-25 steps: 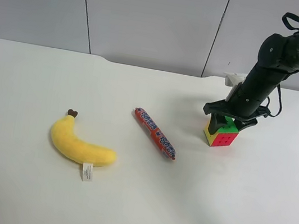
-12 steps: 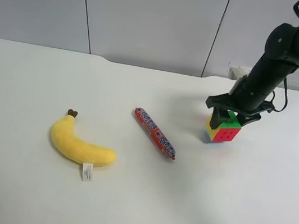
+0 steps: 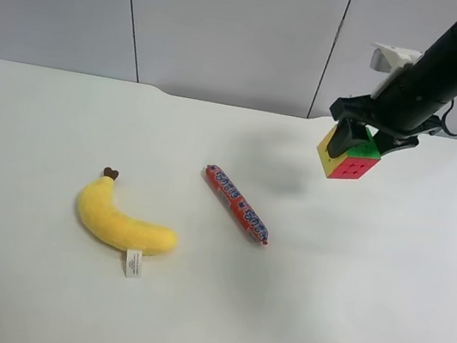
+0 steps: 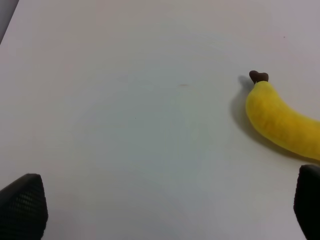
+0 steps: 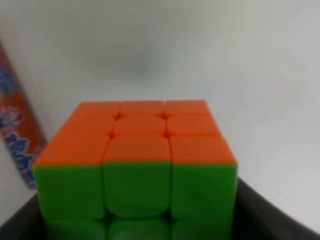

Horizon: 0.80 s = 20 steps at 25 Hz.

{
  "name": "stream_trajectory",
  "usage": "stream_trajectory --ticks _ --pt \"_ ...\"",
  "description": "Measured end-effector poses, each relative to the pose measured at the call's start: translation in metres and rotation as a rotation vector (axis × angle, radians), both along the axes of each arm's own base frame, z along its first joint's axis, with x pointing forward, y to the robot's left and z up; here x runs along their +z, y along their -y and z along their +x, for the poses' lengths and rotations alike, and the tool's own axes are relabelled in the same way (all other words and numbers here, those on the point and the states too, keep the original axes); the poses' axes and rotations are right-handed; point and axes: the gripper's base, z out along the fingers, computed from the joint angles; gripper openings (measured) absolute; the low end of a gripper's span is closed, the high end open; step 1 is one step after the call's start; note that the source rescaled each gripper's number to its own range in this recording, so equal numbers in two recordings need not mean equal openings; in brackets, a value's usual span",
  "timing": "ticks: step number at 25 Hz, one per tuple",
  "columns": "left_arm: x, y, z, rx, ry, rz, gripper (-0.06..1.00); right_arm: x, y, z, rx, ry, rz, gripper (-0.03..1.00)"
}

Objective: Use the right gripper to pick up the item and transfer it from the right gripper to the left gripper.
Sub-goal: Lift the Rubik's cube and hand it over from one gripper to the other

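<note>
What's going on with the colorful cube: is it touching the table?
Apart. The exterior high view shows the cube hanging in the right gripper, clear of the table, its faint shadow cast off to one side.

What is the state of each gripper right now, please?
The right gripper is closed on the puzzle cube, held in the air.
The left gripper is open and holds nothing.

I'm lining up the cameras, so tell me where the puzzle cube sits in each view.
Exterior high: upper right, puzzle cube held above the table in the right pincer.
Right wrist: fills the foreground, orange and green faces.
Left wrist: not in it.
Shared landmark: red candy stick, mid-table in exterior high, beside the cube in right wrist.
</note>
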Motion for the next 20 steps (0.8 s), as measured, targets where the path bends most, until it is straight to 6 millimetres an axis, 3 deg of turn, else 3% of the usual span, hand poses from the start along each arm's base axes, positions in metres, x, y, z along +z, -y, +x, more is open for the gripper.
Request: stream_trajectory --ticks 6,13,20 --pt "0.0 0.0 0.0 0.0 0.0 0.0 1.0 0.021 -0.033 -0.018 0.156 0.072 0.005 0.0" --pt "0.0 0.0 0.001 0.0 -0.006 0.0 1.0 0.023 -0.079 -0.04 0.406 0.115 -0.013 0.0" --pt "0.011 0.005 0.026 -0.033 -0.174 -0.053 1.0 0.024 -0.127 -0.068 0.652 0.183 -0.018 0.0"
